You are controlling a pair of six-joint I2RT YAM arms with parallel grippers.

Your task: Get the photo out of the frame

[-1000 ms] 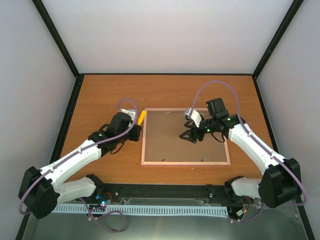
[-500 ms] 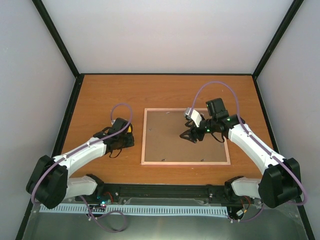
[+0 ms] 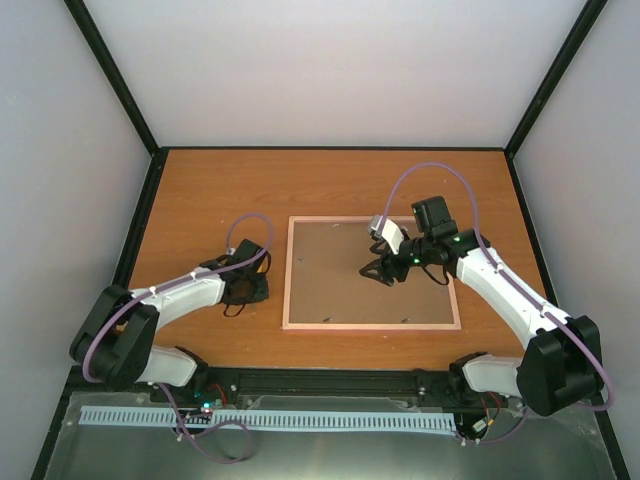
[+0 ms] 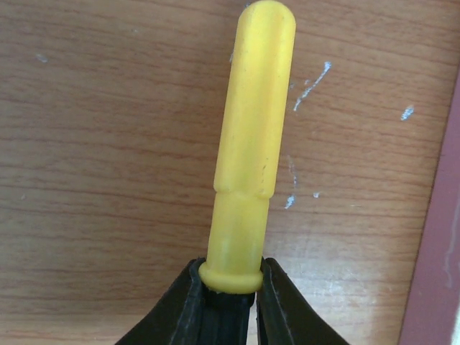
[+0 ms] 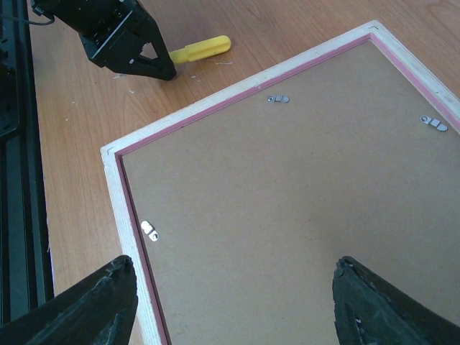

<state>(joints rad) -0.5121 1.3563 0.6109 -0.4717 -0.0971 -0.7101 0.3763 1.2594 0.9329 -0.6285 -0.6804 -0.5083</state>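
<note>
The frame [image 3: 288, 272] lies face down in the middle of the table, its pale wood edge and thin pink inner border [image 5: 136, 208] showing. A plain brown backing board [image 5: 287, 187] fills it, so the photo is hidden underneath. My right gripper [image 5: 233, 269] hangs open over the board's right half, also seen from the top as the right gripper [image 3: 378, 270]. My left gripper [image 4: 231, 280] is shut on a yellow-handled tool [image 4: 251, 144], low over the bare table left of the frame. The tool's handle [image 5: 201, 49] points away from the fingers.
Small metal turn clips [image 5: 149, 230] [image 5: 278, 98] [image 5: 433, 123] sit along the inner edges of the board. The frame's left edge [image 4: 435, 273] is just to the right of the tool. Grey walls enclose the table, and a black rail [image 3: 330, 380] runs along its near edge.
My left arm has drawn back from the frame's far-left corner, left and toward the near edge, with the yellow tool still in its grip. The right arm has not moved.
</note>
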